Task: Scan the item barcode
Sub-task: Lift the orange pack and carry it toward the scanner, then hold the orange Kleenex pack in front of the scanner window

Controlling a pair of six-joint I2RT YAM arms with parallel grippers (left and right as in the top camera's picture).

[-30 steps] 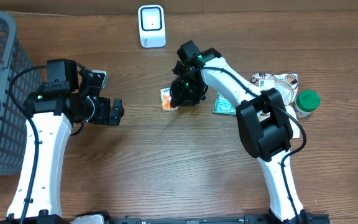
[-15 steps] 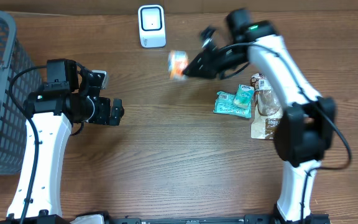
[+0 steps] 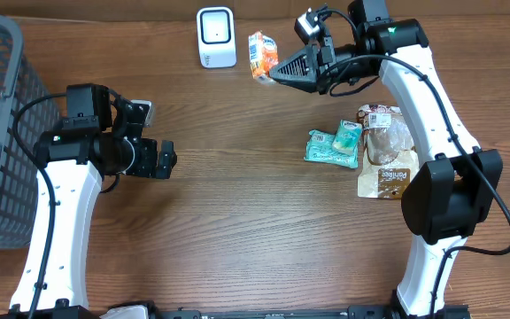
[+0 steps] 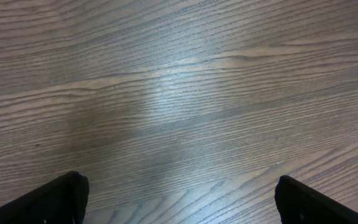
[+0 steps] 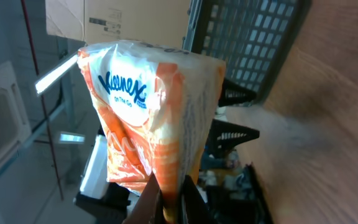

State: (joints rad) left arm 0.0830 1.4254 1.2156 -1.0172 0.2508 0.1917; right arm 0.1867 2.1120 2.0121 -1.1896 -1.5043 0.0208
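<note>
Plainly an orange-and-white Kleenex pack (image 5: 148, 112) — crinkled — pinched in the right tool (image 5: 168, 200).

Two arms of like build: the left arm (image 3: 58, 213) and right arm (image 3: 417, 89) each have smooth white tapered links joined by black rounded joint housings, with thin black cables running outside the shells. A small green light (image 3: 390, 29) marks the right arm. The left fingers (image 4: 55, 198) are matt black and blunt-tipped
</note>
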